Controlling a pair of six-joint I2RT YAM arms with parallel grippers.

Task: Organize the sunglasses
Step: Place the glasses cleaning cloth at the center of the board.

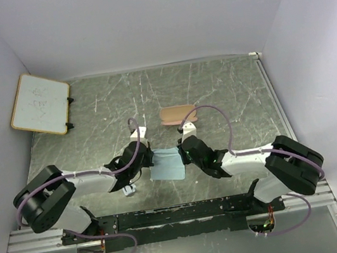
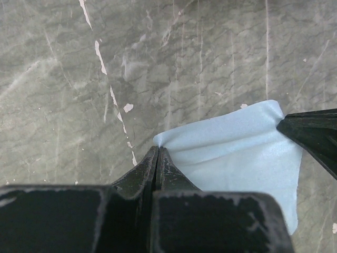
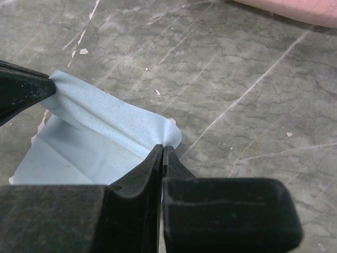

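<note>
from above, i see both arms meeting over the light blue cloth [image 1: 167,165] in the middle of the table [image 1: 220,86]. the left gripper [image 1: 151,157] is at one far corner of the cloth and the right gripper [image 1: 182,150] is at the other. the tan-pink case [image 1: 178,114] lies just behind them, apart from the cloth. a small white shape [image 1: 129,189] lies on the table beside the left arm, near its wrist. i judge this to be the sunglasses, but it is too small to be sure. a whiteboard [image 1: 40,103] leans in the far left corner.

on the left wrist view, the jaws are pressed together on the corner of the cloth, and the other gripper's tip pinches the opposite corner. no sunglasses show here.

on the right wrist view it is the same: the jaws are closed on a cloth corner, the fabric is raised in a fold between the two grips, and the edge of the case shows at the top.

i expect the sunglasses to be very light, with a thin, stiff and fragile frame. i would grip the bridge or a hinge narrowly and never touch the lenses.
</note>
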